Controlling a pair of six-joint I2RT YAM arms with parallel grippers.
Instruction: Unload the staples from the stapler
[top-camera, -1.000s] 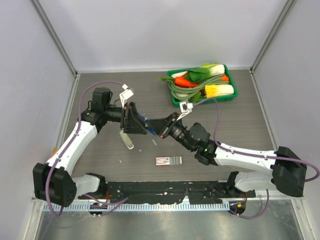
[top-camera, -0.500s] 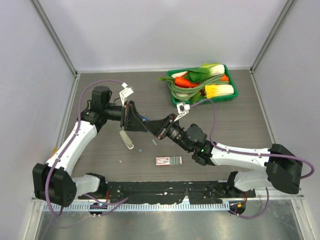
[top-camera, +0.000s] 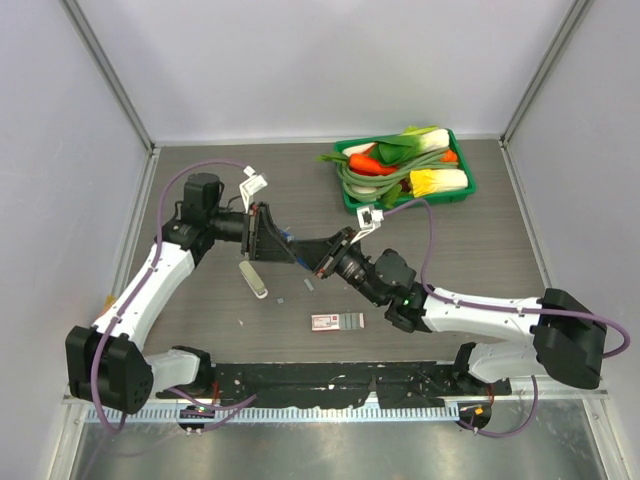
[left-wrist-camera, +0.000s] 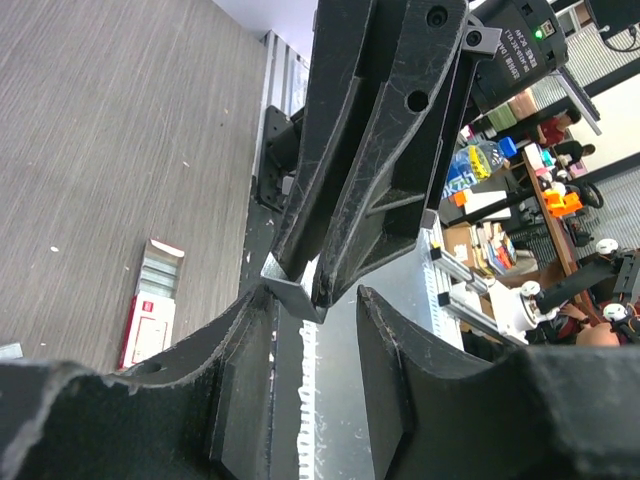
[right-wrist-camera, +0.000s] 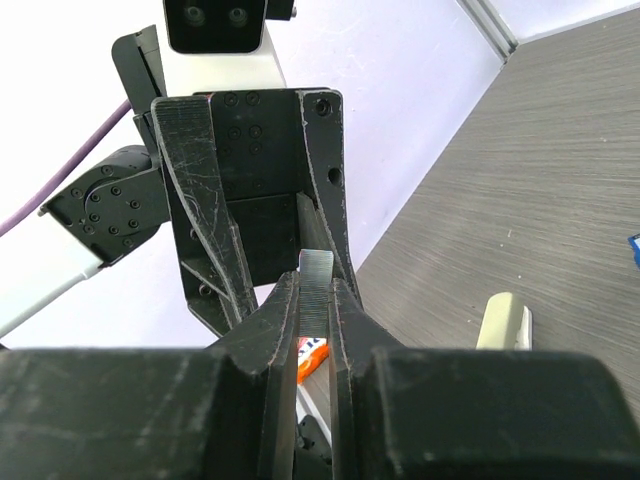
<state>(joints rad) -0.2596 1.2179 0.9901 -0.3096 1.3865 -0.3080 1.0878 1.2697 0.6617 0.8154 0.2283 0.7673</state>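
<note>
**Top external.** The left claw and the right claw are meeting tip to tip over the middle of the surface, somewhat toward its left edge. The stapler is showing as a cream block just left of the tips, on the near-edge side. It is lying on the surface. A red-and-white box is lying toward the near edge.

**Left wrist.** The left claw is standing parted, with a pad on either side of the grey end of the staples, and is not pinching it.

**Right wrist.** The right claw is clenching the staples, a thin ribbed silvery strip sticking out past its pads.

**Handling (judged).** The strip is looking light, stiff and slick, and likely brittle where the staples join. It is best taken by its flat sides near mid-length, gently and without bending.
</note>
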